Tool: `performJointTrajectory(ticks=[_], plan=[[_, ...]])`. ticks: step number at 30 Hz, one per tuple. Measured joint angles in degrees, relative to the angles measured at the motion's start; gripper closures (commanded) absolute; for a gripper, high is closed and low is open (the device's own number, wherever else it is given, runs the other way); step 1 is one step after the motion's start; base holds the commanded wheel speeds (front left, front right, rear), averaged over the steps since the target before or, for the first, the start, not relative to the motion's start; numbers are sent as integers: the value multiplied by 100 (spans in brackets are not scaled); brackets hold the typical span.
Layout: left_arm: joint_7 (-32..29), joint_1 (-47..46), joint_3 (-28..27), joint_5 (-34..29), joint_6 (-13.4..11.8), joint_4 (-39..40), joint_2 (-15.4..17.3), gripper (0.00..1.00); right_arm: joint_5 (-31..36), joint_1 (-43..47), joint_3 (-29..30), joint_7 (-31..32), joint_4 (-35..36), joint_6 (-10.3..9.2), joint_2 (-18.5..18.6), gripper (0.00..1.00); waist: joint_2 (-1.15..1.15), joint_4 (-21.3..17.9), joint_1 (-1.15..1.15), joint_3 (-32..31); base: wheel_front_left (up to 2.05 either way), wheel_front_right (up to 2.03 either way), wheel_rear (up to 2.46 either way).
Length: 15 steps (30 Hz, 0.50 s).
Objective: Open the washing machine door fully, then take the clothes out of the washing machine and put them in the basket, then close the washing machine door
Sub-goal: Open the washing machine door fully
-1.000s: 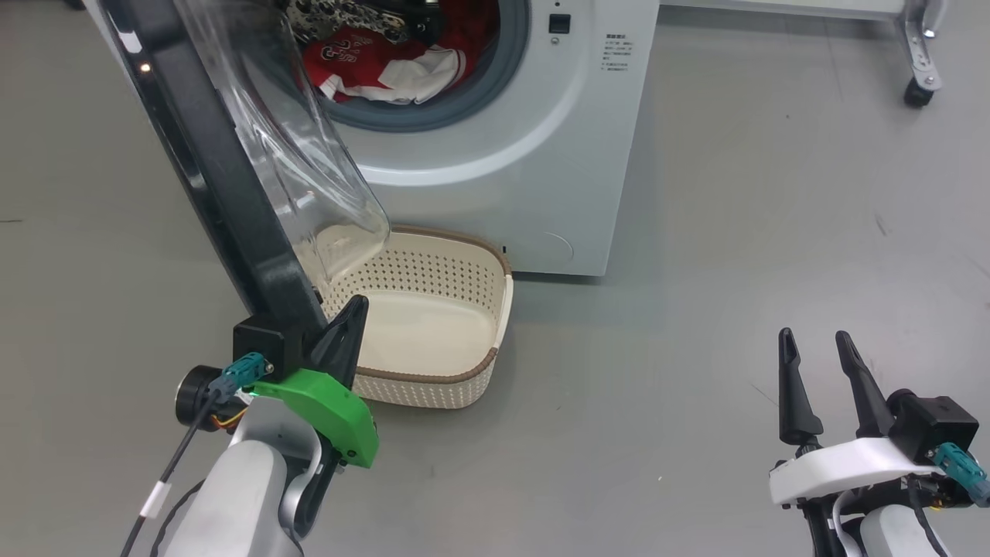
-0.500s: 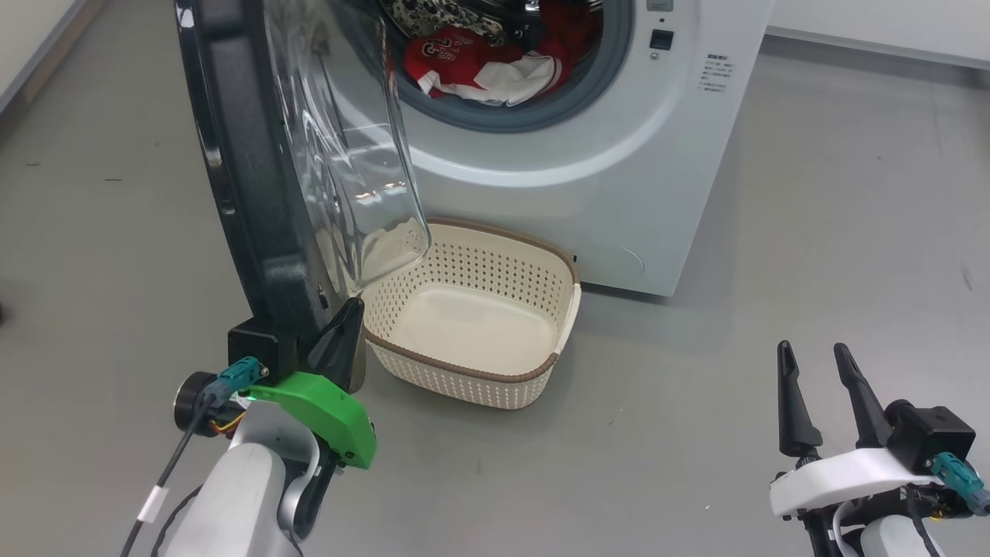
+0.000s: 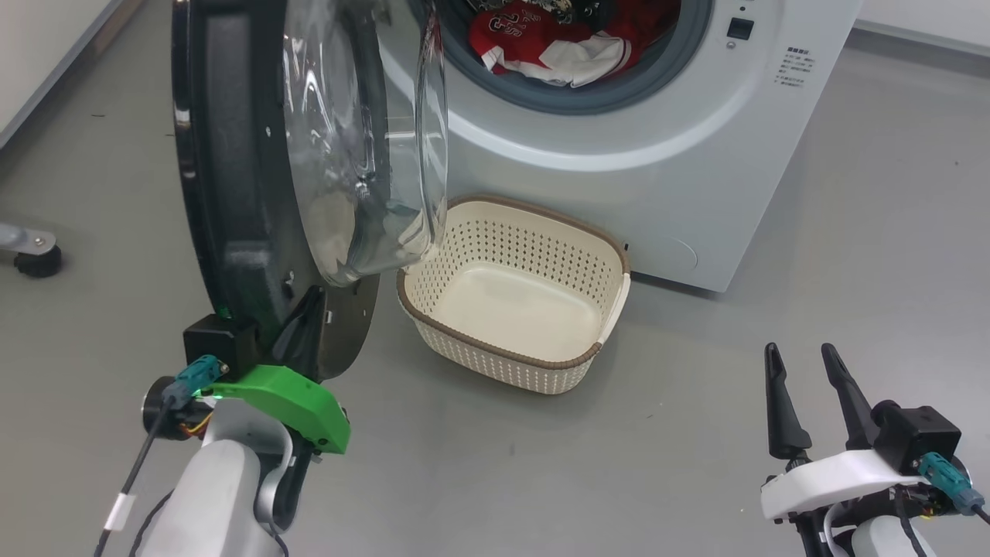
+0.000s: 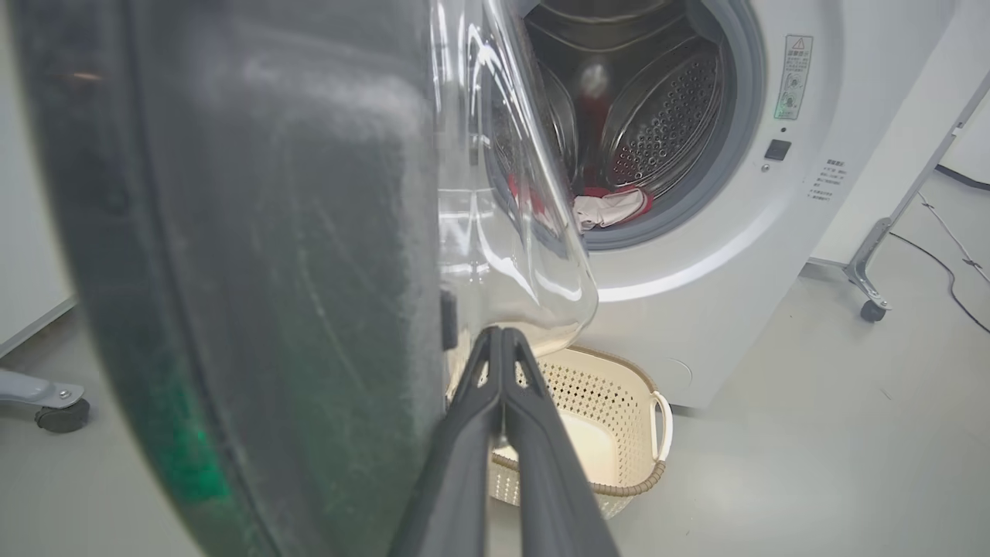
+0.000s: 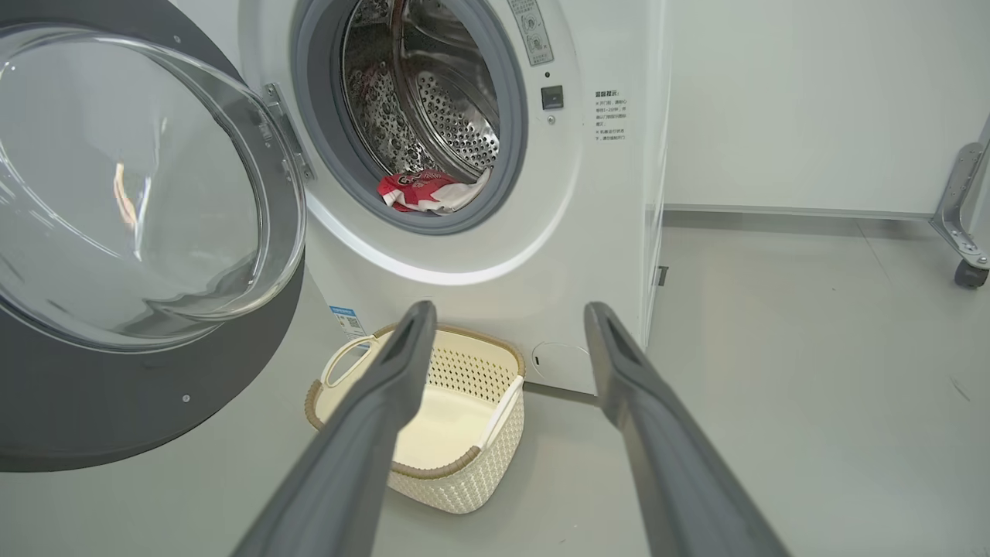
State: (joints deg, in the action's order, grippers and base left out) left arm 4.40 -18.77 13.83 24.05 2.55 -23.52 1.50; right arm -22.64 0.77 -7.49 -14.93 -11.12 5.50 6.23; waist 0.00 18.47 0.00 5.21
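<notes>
Washing machine door [image 3: 224,193] stands swung out at the upper left of the head view. Its black rim is nearly edge-on and its glass bowl [image 3: 363,155] bulges toward the washing machine [image 3: 619,178]. The clothes [image 3: 541,46], red with white panels, lie in the drum mouth at the top of the frame, against the grey seal. The basket [image 3: 495,367] sits on the grey floor [image 3: 696,433] at centre frame, just in front of the machine, its cream bottom showing.

In the left wrist view the left gripper [image 4: 501,340] has its fingers pressed together with nothing between them. Their tips are just beside the door's lower rim, under the glass bowl; whether they touch it I cannot tell. At the lower right of the head view the right gripper [image 3: 799,352] holds its fingers apart over the floor, gripping nothing, well apart from the basket.
</notes>
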Motion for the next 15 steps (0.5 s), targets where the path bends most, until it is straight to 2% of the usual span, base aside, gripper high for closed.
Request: performJointTrajectory(ticks=[15], plan=[[174, -7, -848, 361, -235, 90, 366, 100, 105, -119, -75, 10, 85, 44, 105, 0, 0, 51, 0, 517, 0, 0, 0]])
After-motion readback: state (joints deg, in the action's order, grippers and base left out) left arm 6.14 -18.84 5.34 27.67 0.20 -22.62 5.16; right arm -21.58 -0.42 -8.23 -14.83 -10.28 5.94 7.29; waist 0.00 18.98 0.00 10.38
